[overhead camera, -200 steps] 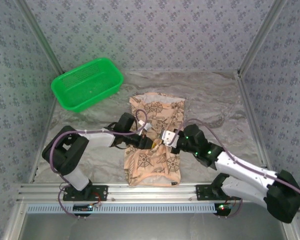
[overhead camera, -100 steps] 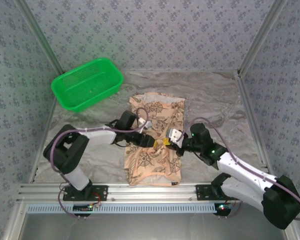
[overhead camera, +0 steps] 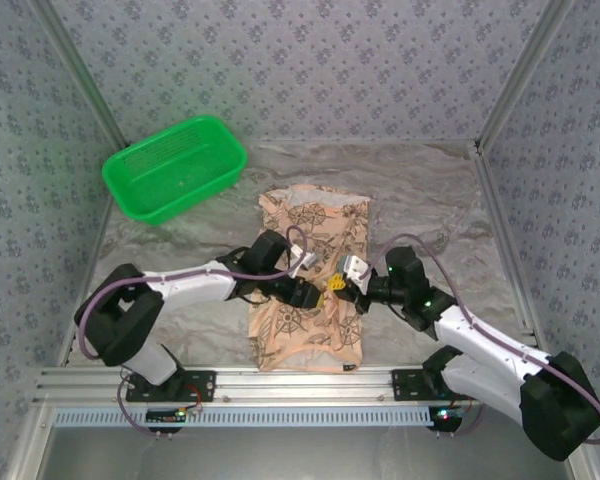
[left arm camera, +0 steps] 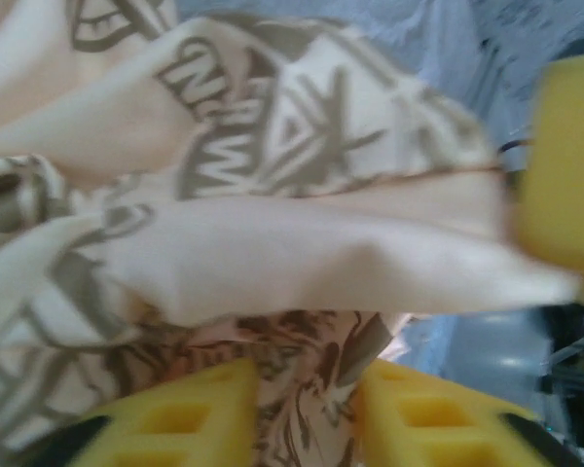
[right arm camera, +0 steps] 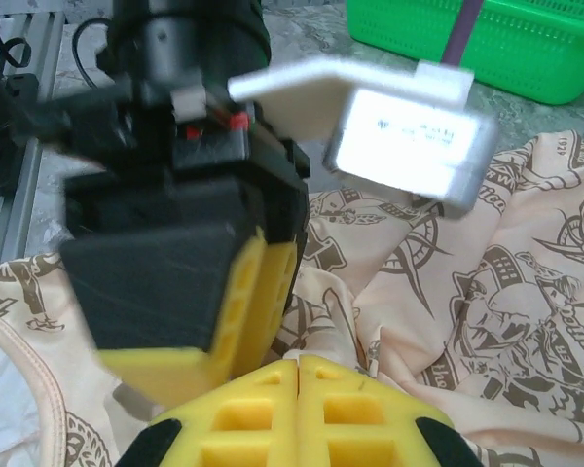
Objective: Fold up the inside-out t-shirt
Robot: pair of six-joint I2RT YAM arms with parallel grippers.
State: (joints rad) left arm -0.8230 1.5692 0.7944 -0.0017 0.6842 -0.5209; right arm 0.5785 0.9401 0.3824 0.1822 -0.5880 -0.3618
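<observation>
Tabletop (overhead camera: pixel 435 205): right end effector (overhead camera: pixel 334 284) pinches t-shirt (overhead camera: pixel 320 225) fold.

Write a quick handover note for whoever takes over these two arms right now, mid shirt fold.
Left gripper: jaws partly apart, cloth between them; grip uncertain.
Right gripper: shut, seemingly pinching a raised fold.
The tan-peach compass-print cloth t-shirt lies as a narrow rumpled strip on the grey marbled table; both grippers meet over its middle.
Done: narrowed lengthwise, it seems; no tidy fold yet.
To do: finish the fold, flatten, release.
</observation>
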